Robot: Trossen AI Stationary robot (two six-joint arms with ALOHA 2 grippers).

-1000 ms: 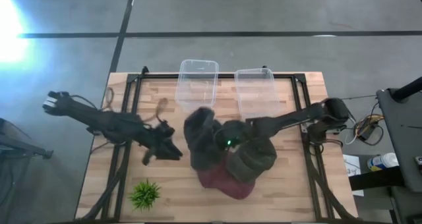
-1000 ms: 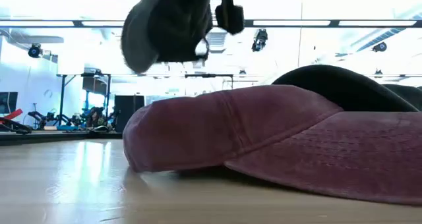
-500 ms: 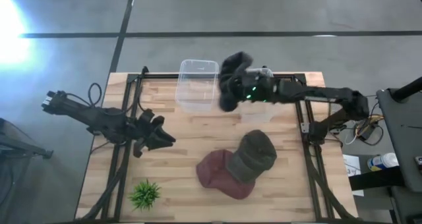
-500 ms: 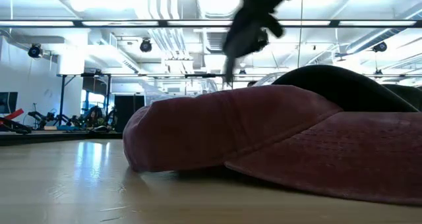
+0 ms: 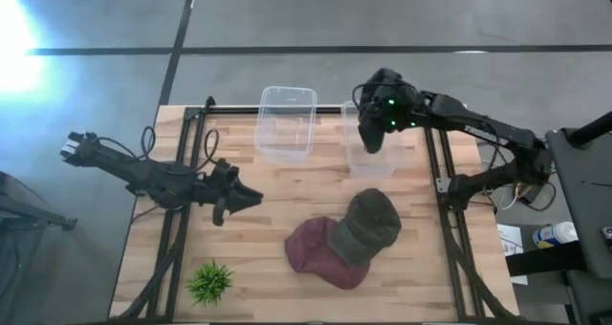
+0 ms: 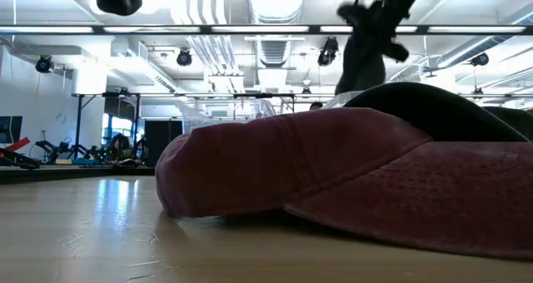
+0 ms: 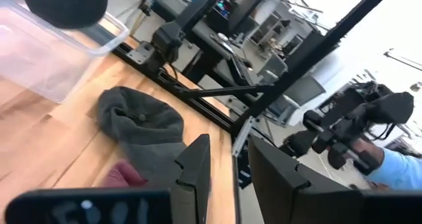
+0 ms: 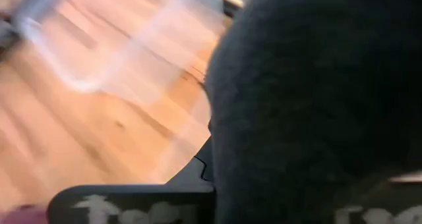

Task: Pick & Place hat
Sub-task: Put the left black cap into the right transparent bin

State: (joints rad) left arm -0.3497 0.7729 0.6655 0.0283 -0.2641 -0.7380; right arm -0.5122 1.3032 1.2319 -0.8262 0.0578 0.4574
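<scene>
My right gripper (image 5: 382,110) is shut on a dark hat (image 5: 371,134), held above the right clear bin (image 5: 368,165) at the far edge. In the low view the hat (image 6: 364,62) hangs high up. It fills the right half of the right wrist view (image 8: 316,105) and hides the fingers there. A maroon cap (image 5: 314,255) lies on the table's middle. A grey-green cap (image 5: 371,225) rests partly on top of it. My left gripper (image 5: 244,196) is open over the table's left half, empty, to the left of the caps. My right gripper holds the dark hat by its upper end (image 6: 371,29), coming from above. The hat hangs slack below the fingers, lifted clear, over the right bin. The hat itself hides the fingers in the right wrist view, so which part they are on cannot be told.
A second clear bin (image 5: 285,124) stands left of the first at the far edge. A small green plant (image 5: 210,282) sits near the near-left corner. Black frame rails (image 5: 186,172) run along both sides of the table. Bare wood lies between the bins and the caps.
My right gripper has swung from above the two caps toward the far edge, then right, carrying the dark hat over the right bin. The hat stayed hanging from it. Both caps on the table kept their place.
</scene>
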